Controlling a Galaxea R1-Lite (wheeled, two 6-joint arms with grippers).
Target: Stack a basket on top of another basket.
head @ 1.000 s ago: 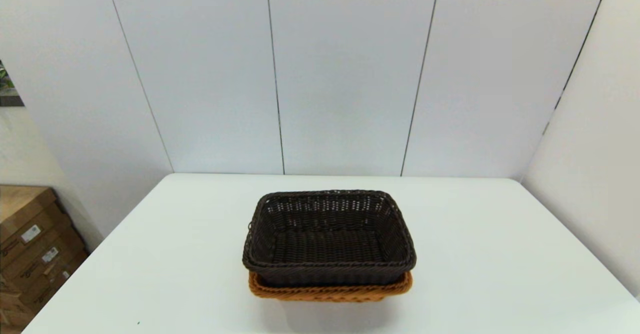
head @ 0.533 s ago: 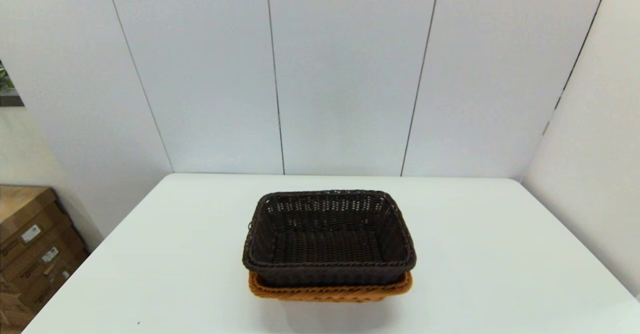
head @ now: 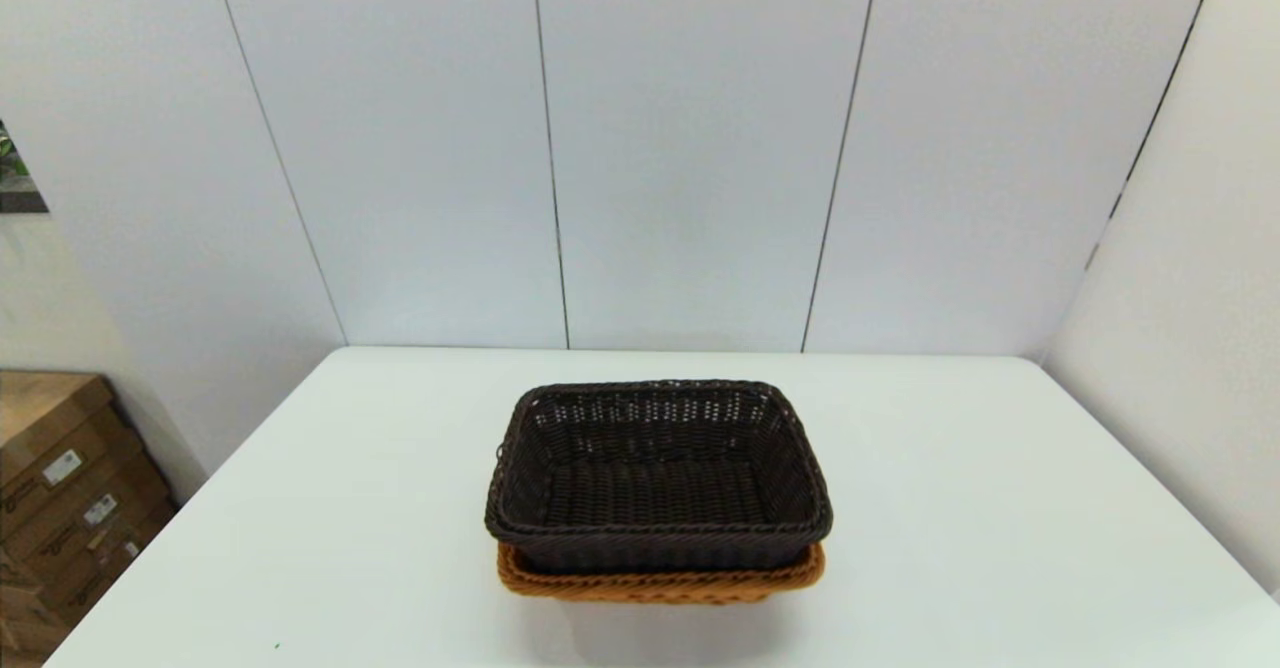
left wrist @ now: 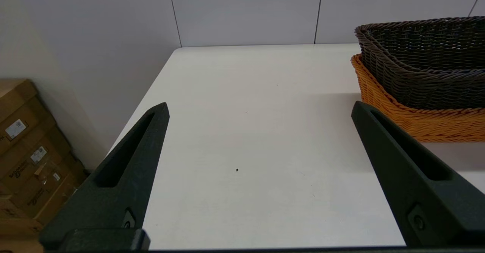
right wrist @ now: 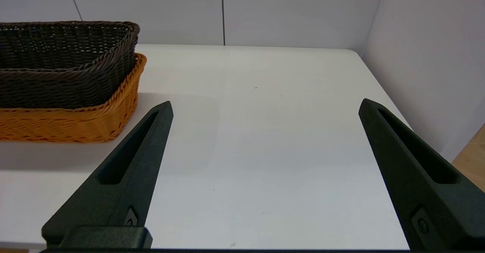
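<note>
Nearest, low at the table's front edge: two grippers, both out of the head view. Left gripper [left wrist: 259, 107] above the white table [head: 350, 508], on the left side, black fingers [left wrist: 129, 169] spread wide apart, nothing between them. Right gripper [right wrist: 265, 105] on the right side, fingers spread wide too, nothing held. Neither one touching a basket.

A bit farther in, near the middle of the table: the orange basket [head: 660, 584] flat on the table top. Dark brown basket [head: 657, 478] sitting inside it, open side up. Only a thin strip of the orange rim peeking out under the front of the dark one in the head view. More orange side showing from the wrist views, with the dark basket's rim higher than the orange rim. Both lined up the same way, long sides facing the robot. Inside of the dark basket bare.

Farther off: pale wall panels [head: 690, 148] behind the table. Brown cardboard boxes [head: 60, 508] down on the left, beside the table.
</note>
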